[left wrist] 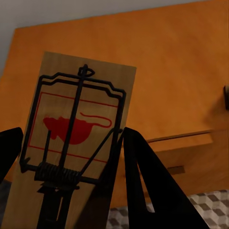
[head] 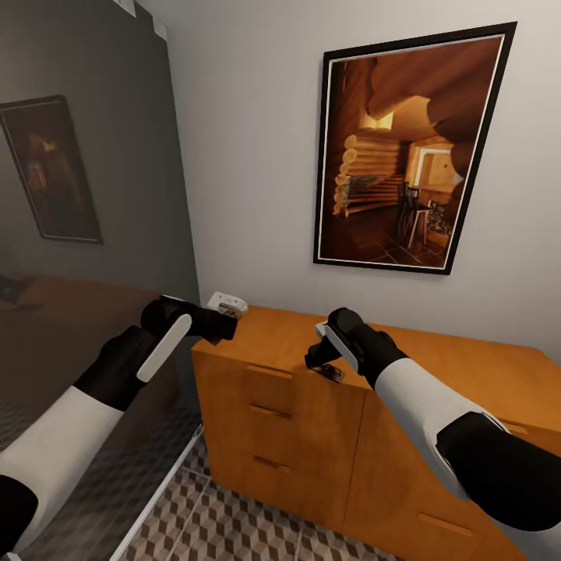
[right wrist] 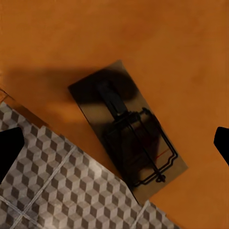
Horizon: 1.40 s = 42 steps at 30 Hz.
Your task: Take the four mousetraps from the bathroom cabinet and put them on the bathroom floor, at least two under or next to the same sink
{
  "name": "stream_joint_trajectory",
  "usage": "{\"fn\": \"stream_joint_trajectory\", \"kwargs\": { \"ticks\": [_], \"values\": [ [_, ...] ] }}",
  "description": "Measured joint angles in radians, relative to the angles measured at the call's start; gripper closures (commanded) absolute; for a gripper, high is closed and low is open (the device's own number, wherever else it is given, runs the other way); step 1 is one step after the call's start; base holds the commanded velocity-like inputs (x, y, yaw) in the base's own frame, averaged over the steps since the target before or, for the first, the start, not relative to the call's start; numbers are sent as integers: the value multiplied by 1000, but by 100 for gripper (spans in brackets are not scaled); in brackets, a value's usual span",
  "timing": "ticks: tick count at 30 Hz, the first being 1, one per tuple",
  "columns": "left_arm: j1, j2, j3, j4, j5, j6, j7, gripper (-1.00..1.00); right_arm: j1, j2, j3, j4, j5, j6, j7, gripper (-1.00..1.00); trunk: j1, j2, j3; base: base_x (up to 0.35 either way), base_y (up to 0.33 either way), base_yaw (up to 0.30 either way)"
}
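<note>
— What do you see from the head camera?

— I see the cabinet (head: 312, 421) under a framed picture (head: 409, 152) on the wall. My left gripper (head: 226, 321) is at the left corner of the cabinet top, and my right gripper (head: 323, 360) is over the front edge of the top.

— Is the left one holding something?

— Yes. In the left wrist view one mousetrap (left wrist: 71, 143) stands between the two dark fingers (left wrist: 148, 191), and they are closed against its wooden base. Its wire frame and a red mouse drawing face the camera.

— And the right one?

— Its fingers (right wrist: 9, 150) are wide apart, at the two sides of the wrist view. Between them a second mousetrap (right wrist: 129, 143) lies flat on the cabinet top, at the front edge, in shadow. Below this edge I see the bathroom floor (right wrist: 52, 186).
</note>
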<state>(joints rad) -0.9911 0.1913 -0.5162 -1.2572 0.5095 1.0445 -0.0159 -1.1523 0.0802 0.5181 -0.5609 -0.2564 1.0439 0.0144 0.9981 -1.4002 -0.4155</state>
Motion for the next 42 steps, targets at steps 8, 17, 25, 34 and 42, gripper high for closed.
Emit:
{"fn": "stream_joint_trajectory", "kwargs": {
  "ticks": [8,17,25,34,42],
  "values": [
    [0,-23,-2,4,2,0,0,100,1,-43,-3,-14,-2,0,79,-100,0,0,0,0,0,0],
    [0,-46,-2,6,2,0,0,100,1,-81,-2,-60,5,0,176,-100,0,0,0,0,0,0],
    [0,-46,-2,7,1,0,0,100,2,-81,-3,-64,5,0,182,-100,0,0,0,0,0,0],
    [0,-49,-2,57,1,0,0,100,2,-78,-3,-64,5,0,183,-100,0,0,0,42,0,0],
    [0,-54,-2,69,2,0,0,100,2,-79,-2,-64,5,0,182,-100,0,0,0,7,0,0]
  ]
}}
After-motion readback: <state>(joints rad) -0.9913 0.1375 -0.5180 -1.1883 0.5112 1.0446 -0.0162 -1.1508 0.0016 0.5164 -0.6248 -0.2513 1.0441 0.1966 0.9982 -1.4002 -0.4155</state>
